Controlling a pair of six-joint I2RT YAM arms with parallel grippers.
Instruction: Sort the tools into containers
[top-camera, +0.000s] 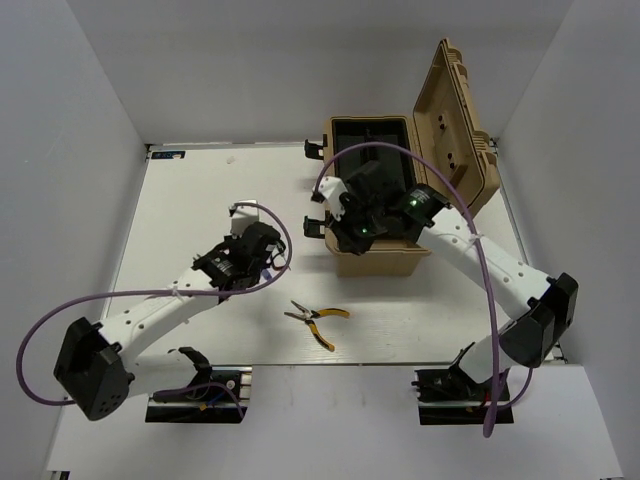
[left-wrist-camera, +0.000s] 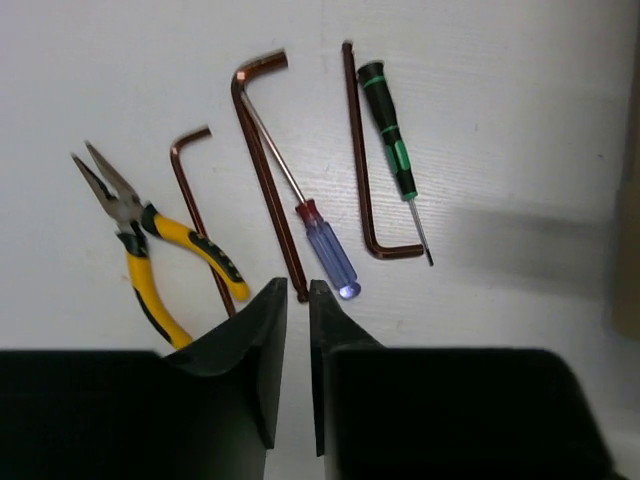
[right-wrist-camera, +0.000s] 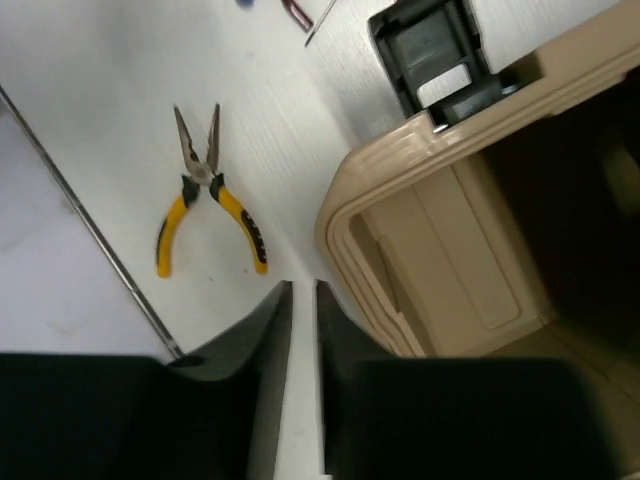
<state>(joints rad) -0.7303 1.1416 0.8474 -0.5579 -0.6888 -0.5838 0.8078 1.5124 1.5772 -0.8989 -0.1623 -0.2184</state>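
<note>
Yellow-handled pliers (left-wrist-camera: 133, 228), brown L-shaped hex keys (left-wrist-camera: 261, 170), thin screwdrivers (left-wrist-camera: 328, 250) unsorted on white bench (left-wrist-camera: 520, 120). Left fingers (left-wrist-camera: 250, 340), right fingers (right-wrist-camera: 262, 340) nearly together, empty.

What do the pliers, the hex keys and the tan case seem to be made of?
Pliers: grey bare metal nose; handles sleeved in matte yellow and black, probably rubber or plastic. Hex keys: metal rod with a dark coppery sheen, perhaps from the lighting. Tan case: likely moulded plastic, judged by its dull surface and stepped rim.
</note>
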